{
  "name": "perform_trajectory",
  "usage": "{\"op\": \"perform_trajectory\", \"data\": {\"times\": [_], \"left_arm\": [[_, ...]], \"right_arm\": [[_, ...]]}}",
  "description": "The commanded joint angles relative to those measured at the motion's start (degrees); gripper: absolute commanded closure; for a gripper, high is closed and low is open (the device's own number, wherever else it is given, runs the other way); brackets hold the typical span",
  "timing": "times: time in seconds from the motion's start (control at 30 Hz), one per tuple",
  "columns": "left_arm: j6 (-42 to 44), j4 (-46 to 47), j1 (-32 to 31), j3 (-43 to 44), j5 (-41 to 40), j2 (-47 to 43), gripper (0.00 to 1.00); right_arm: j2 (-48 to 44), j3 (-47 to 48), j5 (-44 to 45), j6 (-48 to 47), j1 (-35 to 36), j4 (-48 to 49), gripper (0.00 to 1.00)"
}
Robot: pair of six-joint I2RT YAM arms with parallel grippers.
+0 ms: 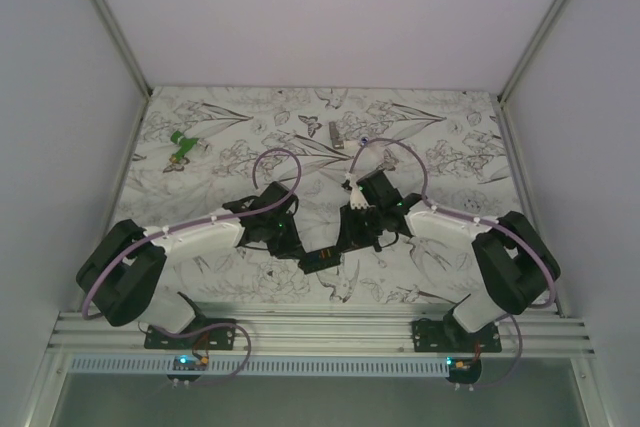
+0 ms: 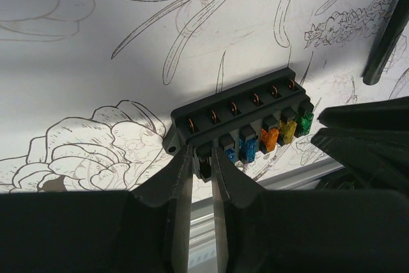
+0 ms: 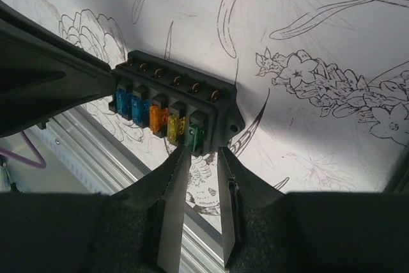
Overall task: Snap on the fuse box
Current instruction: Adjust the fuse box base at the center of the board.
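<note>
The fuse box (image 1: 322, 259) is a small black block with a row of blue, orange, yellow and green fuses. It hangs between my two grippers above the table's near edge. My left gripper (image 1: 300, 247) is shut on its left end; in the left wrist view the fingertips (image 2: 183, 158) pinch a black part beside the blue fuses of the fuse box (image 2: 236, 119). My right gripper (image 1: 350, 245) is closing on the other end. In the right wrist view the fuse box (image 3: 172, 103) has its green-fuse corner between the tips of the right gripper (image 3: 204, 151).
A green piece (image 1: 182, 144) lies at the far left of the flower-printed table (image 1: 450, 157). A small grey metal piece (image 1: 333, 131) lies at the back middle. An aluminium rail (image 1: 320, 332) runs along the near edge just below the fuse box.
</note>
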Motion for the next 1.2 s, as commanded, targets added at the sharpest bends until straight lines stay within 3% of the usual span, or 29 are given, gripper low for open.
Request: {"op": "perform_trajectory", "data": {"times": [0.0, 0.37, 0.67, 1.17], "left_arm": [[1.8, -5.3, 0.5, -0.8, -3.6, 2.0, 0.83], [1.5, -5.2, 0.5, -0.9, -3.4, 2.0, 0.84], [1.2, -5.2, 0.4, -1.9, -3.7, 1.5, 0.85], [0.8, -5.8, 1.4, -4.4, -3.9, 0.7, 0.86]], "right_arm": [[1.1, -0.4, -2.6, 0.8, -1.1, 3.7, 0.71], [4.9, -1.9, -5.1, 1.3, -1.4, 5.8, 0.84], [10.3, -7.3, -0.2, 0.0, -1.6, 1.8, 1.0], [12.1, -9.1, 12.6, -3.1, -3.6, -7.9, 1.0]]}}
